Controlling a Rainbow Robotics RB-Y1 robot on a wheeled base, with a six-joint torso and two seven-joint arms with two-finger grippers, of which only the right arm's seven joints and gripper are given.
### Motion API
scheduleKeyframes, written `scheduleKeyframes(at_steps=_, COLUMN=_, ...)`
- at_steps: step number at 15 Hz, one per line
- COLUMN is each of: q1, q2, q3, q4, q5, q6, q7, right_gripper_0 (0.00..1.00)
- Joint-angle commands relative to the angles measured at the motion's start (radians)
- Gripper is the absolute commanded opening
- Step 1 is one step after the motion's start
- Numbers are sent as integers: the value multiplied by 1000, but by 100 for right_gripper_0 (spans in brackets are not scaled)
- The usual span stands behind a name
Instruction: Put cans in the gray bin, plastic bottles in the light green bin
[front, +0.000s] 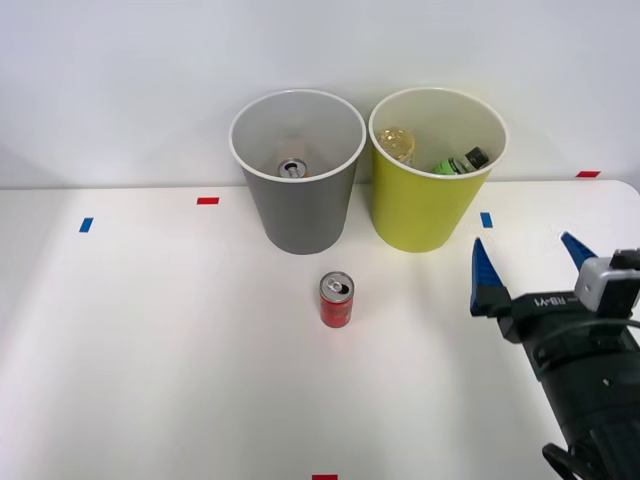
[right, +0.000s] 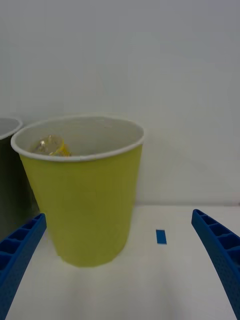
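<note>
Here, a red can (front: 336, 300) stands upright on the white surface (front: 150, 350), in front of the gray bin (front: 297, 215), which holds another can (front: 291, 169). Beside it, the light green bin (front: 425, 210) contains the plastic bottles (front: 460, 163). The right end effector (front: 533, 262) hovers spread wide and empty, near the light green bin, beside a blue tape mark (front: 486, 219).

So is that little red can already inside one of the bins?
No, the red can stands upright on the table, in front of the gray bin and apart from it.
</note>
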Motion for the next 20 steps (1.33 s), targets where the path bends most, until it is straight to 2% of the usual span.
scheduleKeyframes(at_steps=1, q1=101, q2=18, q3=11, q4=1, q5=-1, q6=-47, q7=5, right_gripper_0=100)
scheduleKeyframes(at_steps=6, q1=232, q2=18, q3=25, q4=1, q5=32, q6=-56, q7=10, right_gripper_0=100)
scheduleKeyframes(at_steps=8, q1=247, q2=16, q3=26, q4=6, q5=33, q6=-56, q7=13, right_gripper_0=100)
scheduleKeyframes(at_steps=10, q1=213, q2=27, q3=26, q4=67, q5=44, q6=-57, q7=13, right_gripper_0=100)
scheduleKeyframes(at_steps=12, q1=158, q2=75, q3=17, q4=176, q5=87, q6=-140, q7=4, right_gripper_0=100)
scheduleKeyframes(at_steps=15, q1=124, q2=220, q3=-64, q4=369, q5=107, q6=-449, q7=22, right_gripper_0=100)
scheduleKeyframes(at_steps=16, q1=124, q2=231, q3=-75, q4=392, q5=113, q6=-493, q7=42, right_gripper_0=100)
scheduleKeyframes(at_steps=17, q1=135, q2=230, q3=-77, q4=395, q5=110, q6=-513, q7=119, right_gripper_0=100)
scheduleKeyframes(at_steps=20, q1=180, q2=205, q3=-61, q4=395, q5=33, q6=-548, q7=266, right_gripper_0=100)
